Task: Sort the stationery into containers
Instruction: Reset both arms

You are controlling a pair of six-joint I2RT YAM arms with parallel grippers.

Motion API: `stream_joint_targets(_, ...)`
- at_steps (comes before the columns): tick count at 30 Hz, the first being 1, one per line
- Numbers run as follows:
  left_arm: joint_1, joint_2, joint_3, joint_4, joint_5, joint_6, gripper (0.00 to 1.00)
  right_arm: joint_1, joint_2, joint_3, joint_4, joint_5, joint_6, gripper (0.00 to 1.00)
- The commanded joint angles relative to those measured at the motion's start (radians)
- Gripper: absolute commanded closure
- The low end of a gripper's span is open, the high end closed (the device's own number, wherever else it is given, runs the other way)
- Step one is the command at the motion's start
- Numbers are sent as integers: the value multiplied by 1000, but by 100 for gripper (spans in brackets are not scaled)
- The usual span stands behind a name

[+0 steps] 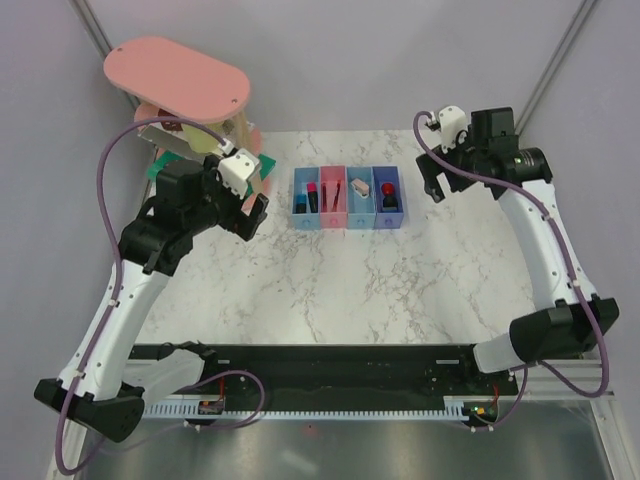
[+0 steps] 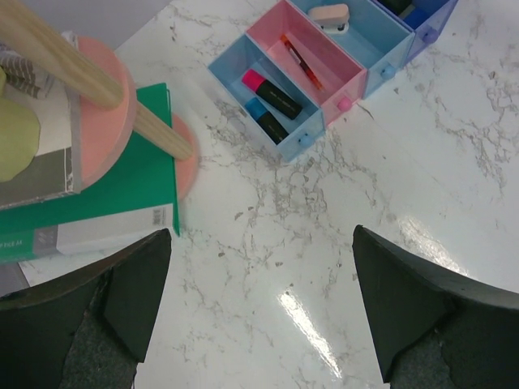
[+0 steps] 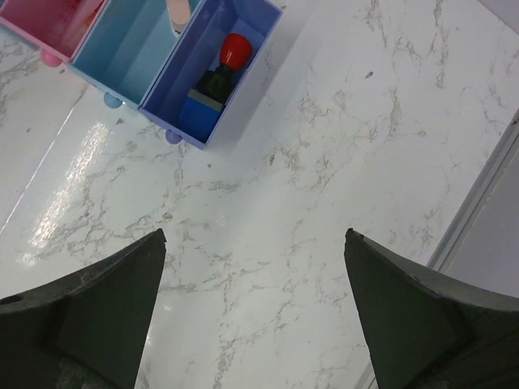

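The left pincer (image 2: 259, 243) and right pincer (image 3: 253, 239) are hovering over the marble worktop (image 1: 330, 290), jaws wide apart and gripping nothing. In the row of bins (image 1: 347, 222), the pink marker (image 2: 272, 91) is lying in the leftmost blue one. The red pen (image 2: 300, 61) is in the pink one, the stapler (image 2: 330, 14) in the next blue one, and the red-topped knob (image 3: 223, 65) in the purple one.

Tabletop (image 1: 330, 285) open frnt of bins (image 1: 335, 223); pink stand (image 1: 175, 78) (far L) blocks.
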Motion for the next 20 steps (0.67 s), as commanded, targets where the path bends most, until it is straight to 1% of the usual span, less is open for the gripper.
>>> stream_joint_targets(1, 16, -69, -60, -27, -21, -40, 0, 0, -190, -93, 9, -47, -7, 2)
stream_joint_targets(2, 22, -80, -83, -32, -13, -44, 0, 0, -250, -146, 28, -36, -2, 2)
stream_joint_targets(4, 31, -101, -106, -33, -10, -57, 0, 0, -322, -190, 66, -28, 5, 2)
stream_joint_targets(6, 34, -108, -112, -44, -15, -57, 0, 0, -348, -222, 60, -59, 1, 2)
stream_joint_targets(10, 37, -114, -120, -42, -27, -66, 0, 0, -371, -230, 34, -86, -11, 2)
stream_joint_targets(14, 36, -109, -115, -39, -31, -64, 0, -2, -400, -266, 42, -99, -25, 2)
stream_joint_targets(20, 37, -109, -106, -33, -35, -52, 0, 0, -407, -279, 48, -106, -34, 2)
